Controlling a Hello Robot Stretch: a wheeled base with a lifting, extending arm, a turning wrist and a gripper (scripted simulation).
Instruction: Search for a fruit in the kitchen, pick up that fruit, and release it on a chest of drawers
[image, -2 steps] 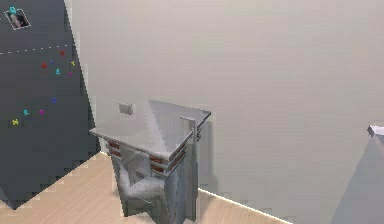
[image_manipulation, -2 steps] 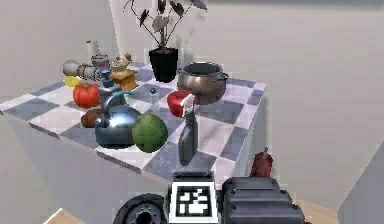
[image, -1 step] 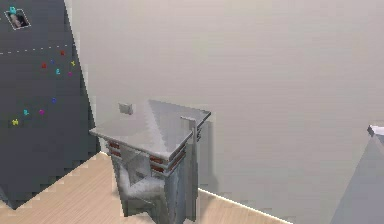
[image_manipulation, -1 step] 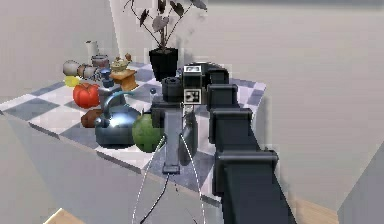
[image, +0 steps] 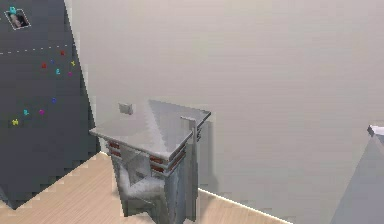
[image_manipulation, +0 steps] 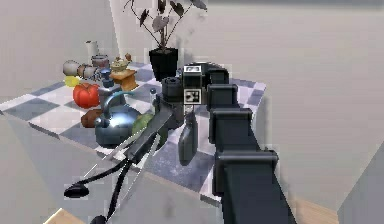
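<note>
A round red fruit (image_manipulation: 86, 95) lies on the checkered counter (image_manipulation: 40, 100) at the arm side view's left, with a yellow fruit-like thing (image_manipulation: 72, 70) just behind it. The dark arm (image_manipulation: 235, 150) rises from the bottom edge to its white markers (image_manipulation: 190, 88). From there the gripper (image_manipulation: 85, 203) slants down and left across a blue kettle (image_manipulation: 118, 122), and its thin fingers (image_manipulation: 72, 190) end in front of the bare counter side. It holds nothing.
On the counter stand a potted plant (image_manipulation: 163, 55), jars and a mill (image_manipulation: 110, 68) and a dark bottle (image_manipulation: 187, 142). Ahead, a dark fridge (image: 35, 110) with magnets stands left, a small metal-topped stand (image: 150, 160) against the wall, and a grey edge (image: 372, 180) at right.
</note>
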